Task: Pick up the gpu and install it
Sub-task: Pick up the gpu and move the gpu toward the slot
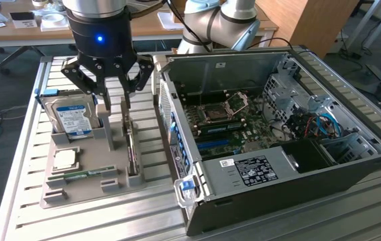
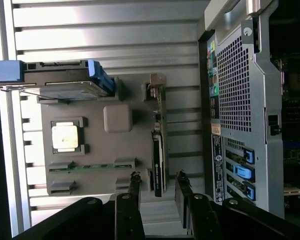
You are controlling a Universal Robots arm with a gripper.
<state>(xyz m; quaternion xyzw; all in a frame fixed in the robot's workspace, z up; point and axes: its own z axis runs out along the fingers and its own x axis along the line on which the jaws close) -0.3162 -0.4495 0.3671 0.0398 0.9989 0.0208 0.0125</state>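
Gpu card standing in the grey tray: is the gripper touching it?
Apart. The wrist view shows the gripper open, its fingers on either side of the gpu, with bare tray visible between each finger and the card.

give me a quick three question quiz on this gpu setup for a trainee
1. True or false: the gpu stands on edge in the grey holder.
2. The gripper is: A shut on the gpu; B open over the gpu; C inside the computer case.
3. Which part sits between the hard drive and the ram stick?
Key: 1 true; 2 B; 3 the cpu.
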